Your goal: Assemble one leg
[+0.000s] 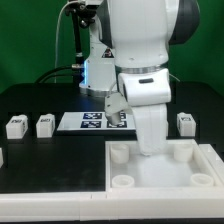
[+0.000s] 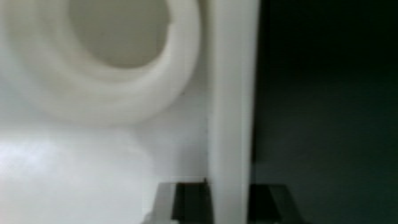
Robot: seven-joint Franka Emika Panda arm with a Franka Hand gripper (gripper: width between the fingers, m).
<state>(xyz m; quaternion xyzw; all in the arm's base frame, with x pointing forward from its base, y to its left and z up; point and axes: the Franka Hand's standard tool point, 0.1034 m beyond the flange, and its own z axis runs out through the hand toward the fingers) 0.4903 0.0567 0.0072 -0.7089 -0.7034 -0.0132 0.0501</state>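
My gripper is down at the far edge of the large white square panel. In the wrist view its two dark fingers stand one on each side of the panel's thin upright rim and press against it. A round corner socket lies just beyond. In the exterior view my arm hides the gripper. Two legs, small white blocks with tags, stand at the exterior view's left. A third leg stands at the right. None is held.
The marker board lies on the black table behind the panel, beside my arm. Another white piece shows partly at the exterior view's left edge. The panel has raised round sockets at its corners.
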